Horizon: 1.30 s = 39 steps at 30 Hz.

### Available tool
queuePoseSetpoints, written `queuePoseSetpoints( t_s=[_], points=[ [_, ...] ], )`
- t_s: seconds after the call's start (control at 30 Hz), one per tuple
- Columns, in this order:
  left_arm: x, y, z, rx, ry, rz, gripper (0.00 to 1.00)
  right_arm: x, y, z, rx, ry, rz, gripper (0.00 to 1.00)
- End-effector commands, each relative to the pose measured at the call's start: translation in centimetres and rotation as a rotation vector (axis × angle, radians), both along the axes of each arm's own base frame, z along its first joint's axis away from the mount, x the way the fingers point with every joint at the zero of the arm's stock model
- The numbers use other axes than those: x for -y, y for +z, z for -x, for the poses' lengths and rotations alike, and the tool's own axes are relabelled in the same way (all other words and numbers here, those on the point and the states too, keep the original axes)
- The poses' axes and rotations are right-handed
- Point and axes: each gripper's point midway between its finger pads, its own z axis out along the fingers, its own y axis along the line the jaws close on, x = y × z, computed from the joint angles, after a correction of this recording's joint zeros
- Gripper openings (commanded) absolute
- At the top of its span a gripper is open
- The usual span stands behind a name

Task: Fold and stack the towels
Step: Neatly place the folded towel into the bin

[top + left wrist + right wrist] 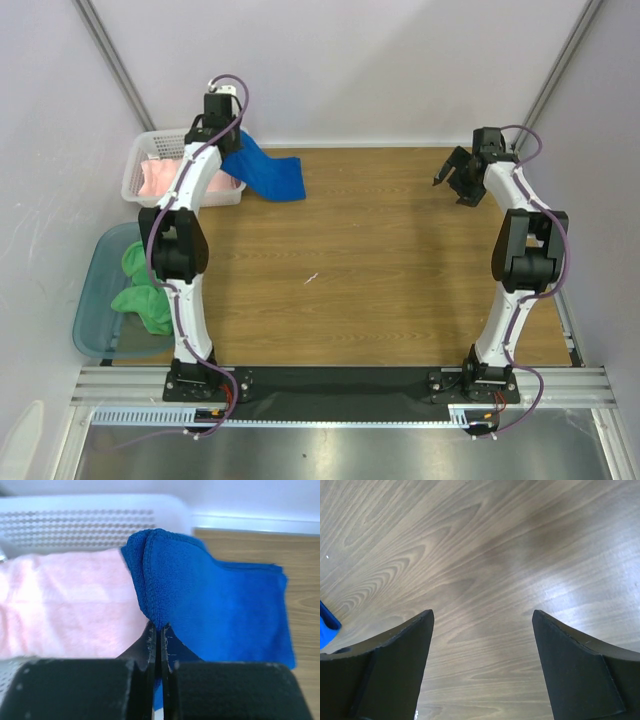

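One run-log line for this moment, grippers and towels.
left gripper shut on blue towel edge by white basket | right gripper open, empty, above table | pink towel in basket | green towel in teal tub

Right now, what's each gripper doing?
Left gripper: closed on the blue towel.
Right gripper: open, holding nothing.

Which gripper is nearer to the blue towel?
Left. The left gripper pinches the blue towel beside the basket; the right gripper hangs open over the table, well apart.
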Motion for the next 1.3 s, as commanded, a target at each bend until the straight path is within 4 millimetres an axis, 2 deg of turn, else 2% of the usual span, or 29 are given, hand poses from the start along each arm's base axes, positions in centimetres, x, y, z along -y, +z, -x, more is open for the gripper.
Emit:
queuePoseSetpoints(
  t_s=[0.0, 0.17, 0.23, 0.27, 0.33, 0.37, 0.6, 0.67, 0.77, 1.07, 1.27],
  points=[
    [-3.4, 0.8, -0.1, 0.005, 0.09, -0.018, 0.0, -0.3, 0.7, -1.1, 0.006, -0.002, 0.003, 0.86],
    [-7.0, -0.1, -0.4, -0.002, 0.126, -0.057, 0.01, -0.7, 0.2, -1.3, -0.013, -0.003, 0.005, 0.87],
    [-7.5, -0.3, -0.5, -0.001, 0.127, -0.065, 0.0, -0.9, -0.2, -1.2, -0.03, -0.003, 0.013, 0.87],
    [-9.8, -0.4, -0.5, 0.001, 0.161, -0.063, 0.0, -1.0, -0.3, -1.2, -0.035, -0.005, 0.018, 0.88],
    [-10.8, -1.2, -0.7, -0.005, 0.168, -0.045, 0.0, -1.2, -0.6, -1.2, -0.048, -0.008, 0.02, 0.88],
    [-11.9, -1.6, -0.7, -0.009, 0.181, -0.038, 0.0, -1.3, -0.7, -1.2, -0.051, -0.011, 0.025, 0.88],
    [-14.8, -4.1, -1.4, -0.03, 0.185, -0.089, 0.0, -1.6, -1.2, -1.6, -0.081, -0.023, 0.044, 0.9],
    [-15.8, -5.1, -1.5, -0.047, 0.196, -0.115, 0.0, -3.2, -1.3, -1.5, -0.091, 0.003, 0.052, 0.9],
    [-17.1, -5.7, -1.7, -0.05, 0.204, -0.138, 0.0, -3.5, -1.6, -1.4, -0.106, -0.003, 0.071, 0.91],
    [-21.1, -6.2, -1.9, -0.021, 0.283, -0.152, 0.0, -4.4, -2.2, -1.5, -0.14, -0.005, 0.085, 0.92],
    [-22.5, -6.3, -1.7, -0.015, 0.3, -0.15, 0.01, -5.1, -2.5, -1.7, -0.149, -0.002, 0.08, 0.92]
  ],
)
